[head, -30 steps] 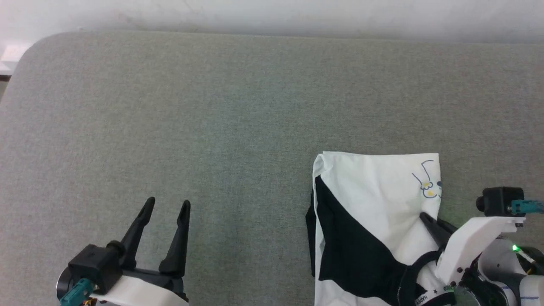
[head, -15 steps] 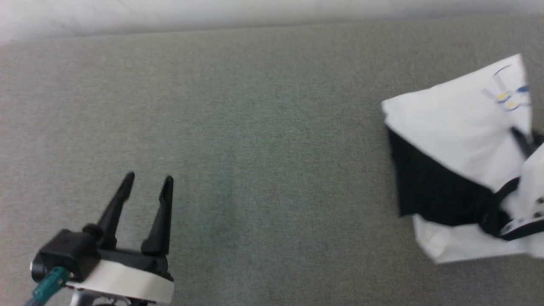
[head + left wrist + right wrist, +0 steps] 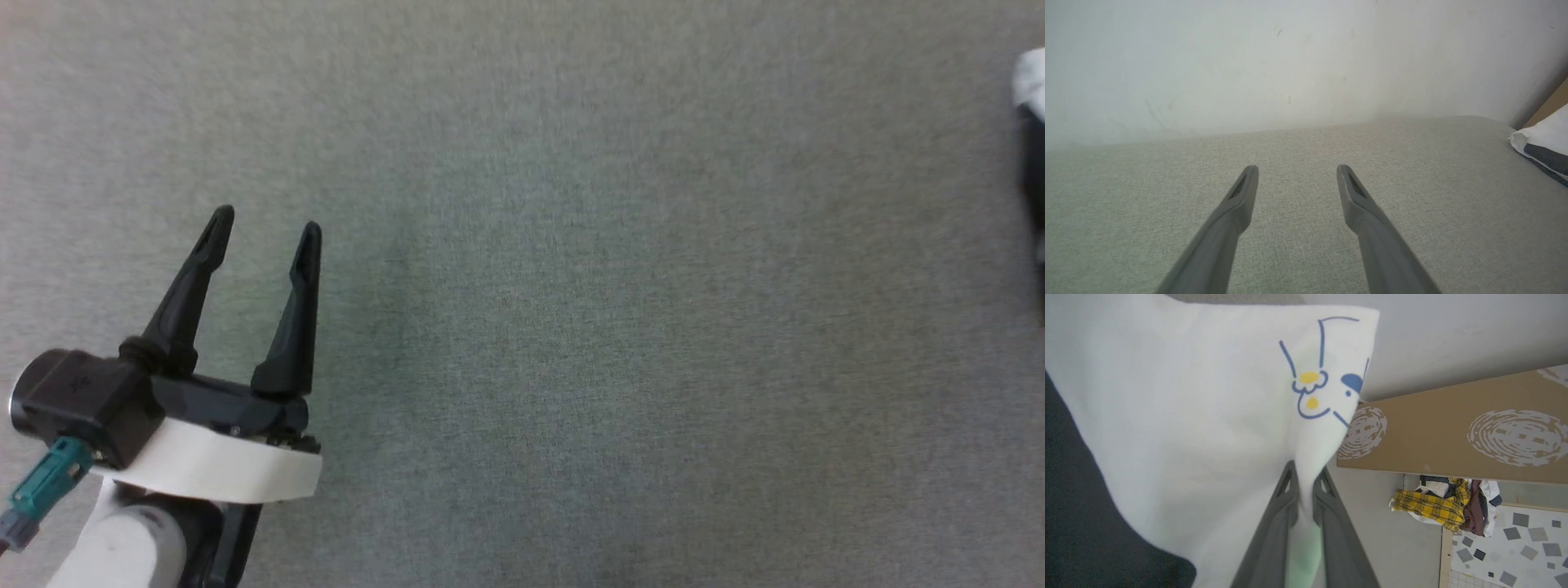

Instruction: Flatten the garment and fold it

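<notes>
Grey fabric-covered surface (image 3: 571, 310) takes up most of the head view, w/ a plain white wall (image 3: 1229, 61) behind it in the left wrist view. Garment (image 3: 1180, 408) is far over on the robot's right: just a white-and-black sliver at the right edge of the head view, and a white corner w/ a dark band at the right edge of the left wrist view. In the right wrist view it spreads wide, a white panel w/ a small blue-and-yellow print (image 3: 1316, 384) and a black section lower left. Brown board (image 3: 1453, 428) w/ pale swirl marks stands beyond it, w/ a clothes pile (image 3: 1447, 504) on the floor below. L gripper (image 3: 266, 222) sits low left, fingers apart, nothing btwn them, pointing toward the wall, well apart from the cloth. R gripper (image 3: 1305, 469) is pinched tight on a fold of the white panel, so the R arm is by far the nearer; any L grab prob. means a long reach rightward across the surface. Garment's long axis: can't tell, most of it cut off. Also unclear whether it rests on the surface or hangs clear.
</notes>
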{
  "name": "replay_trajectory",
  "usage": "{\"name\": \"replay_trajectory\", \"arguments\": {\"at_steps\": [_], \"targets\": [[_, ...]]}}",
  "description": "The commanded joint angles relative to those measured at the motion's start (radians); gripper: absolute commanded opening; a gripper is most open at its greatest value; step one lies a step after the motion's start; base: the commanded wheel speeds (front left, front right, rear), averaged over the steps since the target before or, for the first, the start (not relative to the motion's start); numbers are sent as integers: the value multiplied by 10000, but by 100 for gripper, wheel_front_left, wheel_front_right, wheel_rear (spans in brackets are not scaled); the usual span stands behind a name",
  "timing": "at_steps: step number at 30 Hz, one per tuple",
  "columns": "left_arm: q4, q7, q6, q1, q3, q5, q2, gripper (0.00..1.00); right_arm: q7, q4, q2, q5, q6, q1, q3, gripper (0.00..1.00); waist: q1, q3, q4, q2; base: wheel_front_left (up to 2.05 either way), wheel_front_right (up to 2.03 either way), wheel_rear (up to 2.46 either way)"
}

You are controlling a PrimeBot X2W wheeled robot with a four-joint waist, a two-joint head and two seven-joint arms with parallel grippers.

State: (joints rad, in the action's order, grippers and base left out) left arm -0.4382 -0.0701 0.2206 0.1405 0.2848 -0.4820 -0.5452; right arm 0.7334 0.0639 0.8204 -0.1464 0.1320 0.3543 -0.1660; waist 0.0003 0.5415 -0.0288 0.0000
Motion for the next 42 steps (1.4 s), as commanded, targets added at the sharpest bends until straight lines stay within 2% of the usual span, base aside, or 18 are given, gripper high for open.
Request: {"name": "replay_trajectory", "arguments": {"at_steps": [1, 10, 11, 12, 13, 14, 15, 22, 26, 29, 34, 42], "targets": [[-35, 15, -72, 244, 17, 92, -41, 100, -142, -223, 187, 143, -13, 88, -233, 0, -3, 912, -23, 0, 0, 0, 0], [-45, -8, -91, 626, 114, 194, 7, 100, -756, -974, 932, 639, -13, -109, -766, 1, -3, 1625, 226, 0, 0, 0, 0], [-30, -14, -99, 669, 142, 206, 25, 100, -818, -1031, 918, 668, -13, -76, -759, 18, -3, 1649, 242, 0, 0, 0, 0], [-19, -35, -111, 717, 169, 219, 44, 100, -886, -1074, 884, 693, -13, -31, -739, 44, -3, 1666, 253, 0, 0, 0, 0], [-7, -83, -130, 769, 193, 239, 65, 100, -944, -1116, 861, 722, -13, 2, -688, 94, -3, 1669, 261, 0, 0, 0, 0], [-7, -83, -130, 769, 193, 239, 65, 100, -944, -1116, 861, 722, -13, 2, -688, 94, -3, 1669, 261, 0, 0, 0, 0], [12, -157, -147, 820, 208, 266, 88, 100, -985, -1161, 828, 747, -13, 38, -634, 100, -3, 1649, 262, 0, 0, 0, 0], [197, -856, -196, 882, 241, 274, 365, 100, -1353, -1573, 500, 723, -13, 68, -541, 100, -3, 1097, 251, 0, 0, 0, 0], [452, -1127, -247, 690, 281, 159, 482, 100, -1920, -1585, -178, 511, -13, -172, -837, 100, -3, 577, 277, 0, 0, 0, 0], [662, -1320, -247, 507, 337, 63, 657, 100, -2655, -1336, -1177, 449, -13, -417, -1279, 100, -3, 92, 317, 0, 0, 0, 0], [1109, -1652, -332, 30, 372, -92, 940, 100, -4400, -476, -3432, 762, -13, -1241, -1868, 100, -3, -953, 404, 0, 0, 0, 0], [1651, -1829, -359, -738, 520, 150, 1064, 100, -6044, 1343, -6912, 1384, -13, -3101, -902, 100, -3, -2730, 563, 0, 0, 0, 0]]}}
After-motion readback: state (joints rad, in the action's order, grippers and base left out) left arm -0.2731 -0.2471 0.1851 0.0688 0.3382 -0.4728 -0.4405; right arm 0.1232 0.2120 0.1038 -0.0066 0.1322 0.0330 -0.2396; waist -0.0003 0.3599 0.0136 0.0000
